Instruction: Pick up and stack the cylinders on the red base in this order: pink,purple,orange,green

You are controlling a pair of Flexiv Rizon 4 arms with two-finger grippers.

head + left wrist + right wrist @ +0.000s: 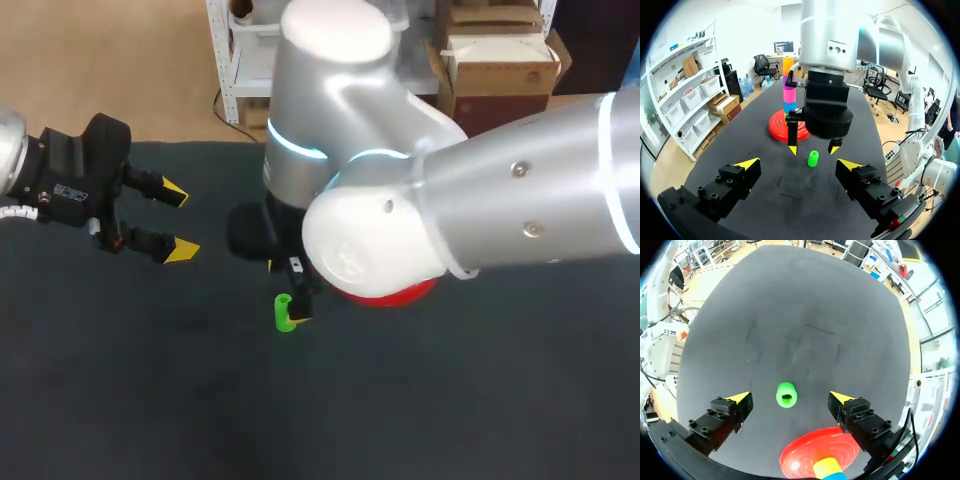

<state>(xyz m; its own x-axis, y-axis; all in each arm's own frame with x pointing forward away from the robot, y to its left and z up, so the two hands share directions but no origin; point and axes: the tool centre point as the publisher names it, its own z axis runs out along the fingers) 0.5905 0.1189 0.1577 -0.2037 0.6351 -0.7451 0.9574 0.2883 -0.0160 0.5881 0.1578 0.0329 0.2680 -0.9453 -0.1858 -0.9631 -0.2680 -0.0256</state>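
Green cylinder (786, 395) stands upright on the table (790, 315) below my right gripper (790, 397), under the gap of its spread, empty fingers, red base (805, 455) near. If I descend off-centre, a fingertip could clip its rim and topple it.

The right arm (500, 210) is built of fat, rounded silver-grey shells, with thin rings (295, 148) glowing pale blue at the joints and small screws (518, 169) sunk in the casing. The left arm (12, 150) ends in a black wrist block (70, 165) bearing a white label (72, 190), with a white ribbed cable (20, 212) alongside. The left hand (178, 221) and the right hand (813, 148) each have two black, blocky fingers (715, 422) studded with socket screws and capped with bright yellow wedges.
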